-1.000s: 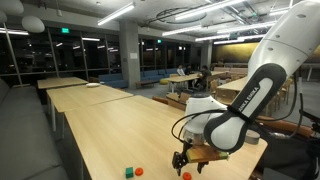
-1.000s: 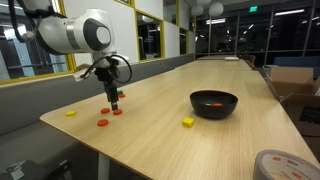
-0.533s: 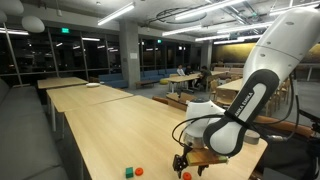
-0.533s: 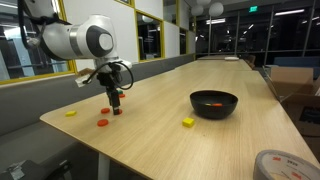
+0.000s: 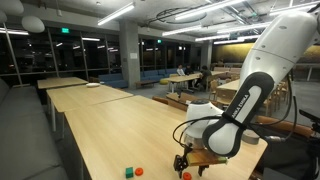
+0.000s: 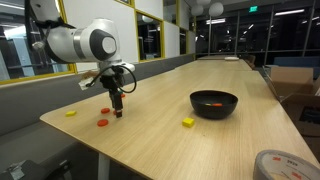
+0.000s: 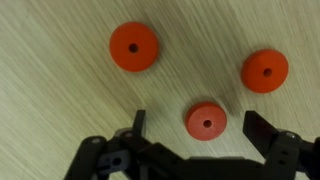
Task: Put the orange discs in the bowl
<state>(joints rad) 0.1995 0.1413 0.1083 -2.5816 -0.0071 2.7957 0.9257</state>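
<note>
3 orange discs (image 7: pixel 207 120) are seen on the desk (image 7: pixel 60 100) in the wrist view. 1 of them is framed between the fingers (image 7: pixel 263 131), which are held apart and clear of it. In an exterior view, the discs are grouped near the desk's end edge, well apart from the bowl (image 6: pixel 214 104).

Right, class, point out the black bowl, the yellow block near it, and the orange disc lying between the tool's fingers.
black bowl (image 6: pixel 214 110): exterior view, front outer wall.
yellow block (image 6: pixel 187 122): exterior view, top face.
orange disc (image 7: pixel 207 121): wrist view, middle of its flat top.
</note>
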